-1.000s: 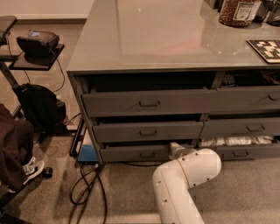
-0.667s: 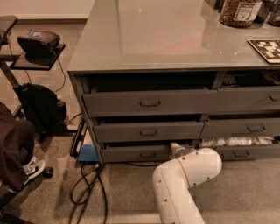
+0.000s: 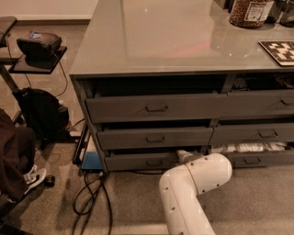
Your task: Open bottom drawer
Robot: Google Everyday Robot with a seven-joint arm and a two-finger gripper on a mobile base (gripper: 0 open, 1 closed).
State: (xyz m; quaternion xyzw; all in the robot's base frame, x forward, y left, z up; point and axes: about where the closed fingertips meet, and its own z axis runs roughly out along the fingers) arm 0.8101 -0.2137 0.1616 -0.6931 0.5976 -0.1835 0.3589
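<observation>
Pincer (image 3: 184, 155) just right of bottom drawer (image 3: 140, 161)

The white arm (image 3: 195, 190) is seen bent at lower centre of the frame; the claw (image 3: 183, 155) is held just above it, largely hidden.

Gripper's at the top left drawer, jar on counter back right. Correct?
No: the camera view shows the gripper at the right end of the bottom drawer, left stack, partly behind the arm. The jar is back right on the counter.
</observation>
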